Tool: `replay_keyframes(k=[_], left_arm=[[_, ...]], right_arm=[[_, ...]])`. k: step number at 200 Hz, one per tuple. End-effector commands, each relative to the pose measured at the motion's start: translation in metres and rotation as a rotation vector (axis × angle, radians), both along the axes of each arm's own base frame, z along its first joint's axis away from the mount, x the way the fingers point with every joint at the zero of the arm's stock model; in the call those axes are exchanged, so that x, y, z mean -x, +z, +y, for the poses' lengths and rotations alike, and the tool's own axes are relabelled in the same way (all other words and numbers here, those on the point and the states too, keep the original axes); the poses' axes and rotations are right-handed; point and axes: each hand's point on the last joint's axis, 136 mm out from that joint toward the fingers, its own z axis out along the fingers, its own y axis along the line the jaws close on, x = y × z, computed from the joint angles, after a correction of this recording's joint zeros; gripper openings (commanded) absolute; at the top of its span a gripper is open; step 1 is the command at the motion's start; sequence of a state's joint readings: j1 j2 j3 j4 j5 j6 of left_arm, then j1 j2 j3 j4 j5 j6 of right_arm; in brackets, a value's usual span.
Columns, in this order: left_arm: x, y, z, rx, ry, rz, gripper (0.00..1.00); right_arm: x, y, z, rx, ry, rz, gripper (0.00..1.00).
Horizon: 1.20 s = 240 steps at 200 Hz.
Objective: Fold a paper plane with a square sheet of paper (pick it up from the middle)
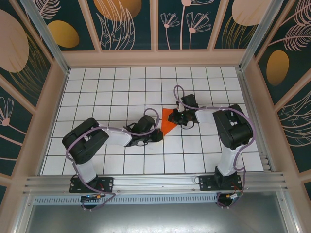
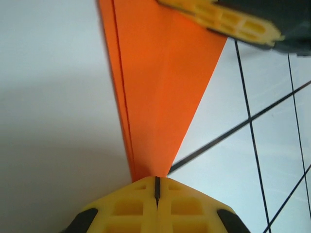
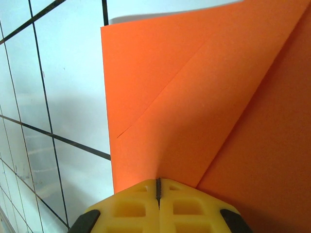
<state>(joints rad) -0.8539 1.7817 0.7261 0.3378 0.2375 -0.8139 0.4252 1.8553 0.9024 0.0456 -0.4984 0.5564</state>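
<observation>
The white gridded table (image 1: 121,97) carries the orange-red paper (image 1: 168,122) near its middle, folded to a pointed wedge and held between the two hands. The left hand (image 2: 156,183) has its fingers pressed together on the paper's narrow tip. The right hand (image 3: 158,184) presses down on the wider opposite part, where folded layers overlap.

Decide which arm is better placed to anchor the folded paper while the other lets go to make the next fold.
Right, probably: the left gripper is shut on the paper at its narrow tip, where the layers meet; the right gripper holds the wide part down on the table.
</observation>
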Motion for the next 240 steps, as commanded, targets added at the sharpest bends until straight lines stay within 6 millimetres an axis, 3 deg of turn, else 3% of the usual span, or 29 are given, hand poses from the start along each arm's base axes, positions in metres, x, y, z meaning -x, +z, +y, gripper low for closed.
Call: replay_keyframes(k=[1, 16, 20, 53, 80, 110, 114, 138, 165, 204, 240], left_arm=[[0.046, -0.031, 0.029, -0.122, -0.044, 0.149, 0.00], [0.040, -0.021, 0.028, -0.118, -0.044, 0.104, 0.00], [0.034, -0.008, 0.025, -0.094, -0.038, 0.072, 0.00], [0.000, 0.041, 0.020, -0.022, 0.060, -0.085, 0.00], [-0.013, 0.052, 0.011, 0.028, 0.081, -0.116, 0.00], [-0.020, 0.045, -0.012, 0.057, 0.044, -0.088, 0.00], [-0.021, 0.035, -0.013, 0.043, 0.044, -0.074, 0.00], [-0.030, 0.025, -0.018, 0.012, 0.053, -0.079, 0.00], [-0.032, 0.004, -0.007, -0.067, 0.079, -0.058, 0.00], [-0.013, -0.024, 0.006, -0.105, 0.070, 0.025, 0.00], [-0.002, -0.031, 0.015, -0.108, 0.073, 0.056, 0.00]], right_arm=[[0.040, -0.067, -0.036, 0.217, -0.036, 0.177, 0.00], [0.040, -0.066, -0.034, 0.207, -0.037, 0.179, 0.00], [0.041, -0.066, -0.034, 0.207, -0.036, 0.181, 0.00], [0.046, -0.057, -0.026, 0.170, -0.040, 0.182, 0.00], [0.046, -0.044, -0.025, 0.151, -0.059, 0.161, 0.00], [0.035, -0.024, -0.020, 0.122, -0.055, 0.103, 0.00], [0.033, -0.022, -0.020, 0.118, -0.052, 0.097, 0.00], [0.029, -0.016, -0.015, 0.090, -0.035, 0.080, 0.00], [0.027, -0.009, -0.012, 0.057, -0.018, 0.054, 0.00], [0.022, 0.019, -0.002, -0.017, 0.034, -0.044, 0.00], [0.034, 0.035, 0.010, -0.084, 0.078, -0.102, 0.00]])
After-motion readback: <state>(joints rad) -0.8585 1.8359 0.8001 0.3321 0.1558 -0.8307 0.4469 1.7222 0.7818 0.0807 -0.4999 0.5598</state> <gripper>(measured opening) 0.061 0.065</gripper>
